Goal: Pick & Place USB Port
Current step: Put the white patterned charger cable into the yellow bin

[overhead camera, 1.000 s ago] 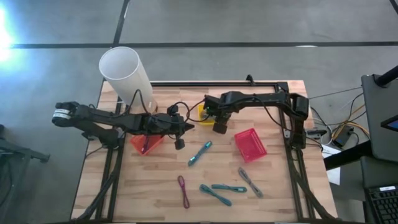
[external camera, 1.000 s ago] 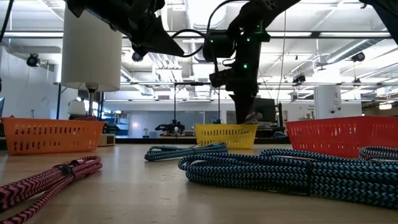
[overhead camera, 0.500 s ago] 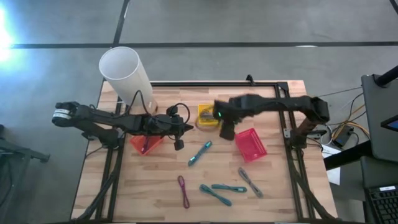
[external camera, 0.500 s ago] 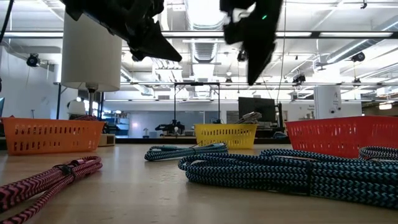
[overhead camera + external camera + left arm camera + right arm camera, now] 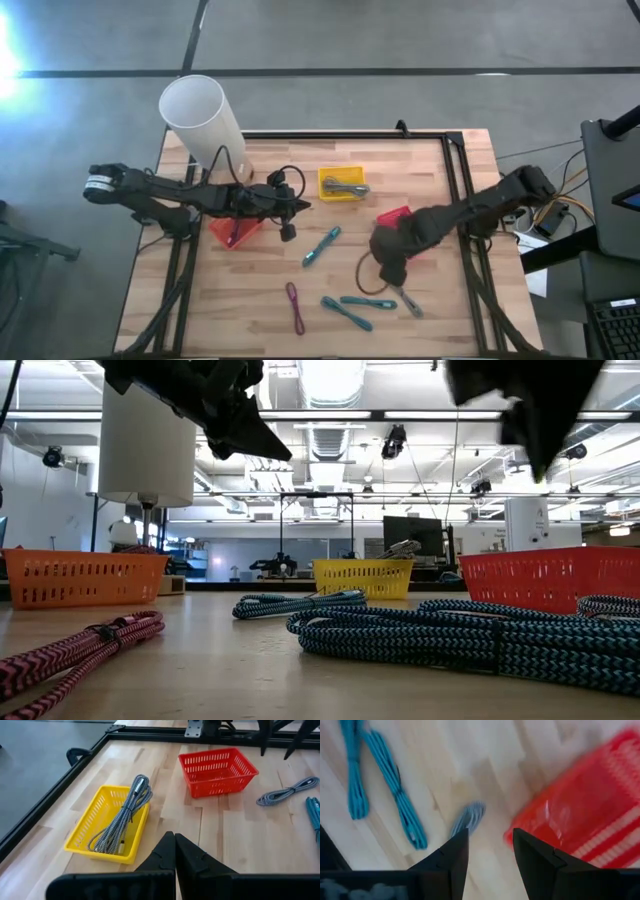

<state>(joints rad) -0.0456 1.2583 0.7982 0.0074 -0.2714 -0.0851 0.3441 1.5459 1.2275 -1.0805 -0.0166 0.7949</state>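
**One grey cable below the right gripper**

One grey cable lies loose on the table, near the front right, just in front of the red basket. The right gripper hangs over it, fingers spread and empty; in the right wrist view the cable's blurred end sits just ahead of the gap between them. Its long axis runs diagonally, from near the basket toward the front edge. The right arm is by far the nearer; the left gripper, fingers pressed together, waits well apart by the orange basket. Another grey cable already lies in the yellow basket. The arm hides part of the loose cable from above. Teal cables lie just beside it, a possible mis-grab.
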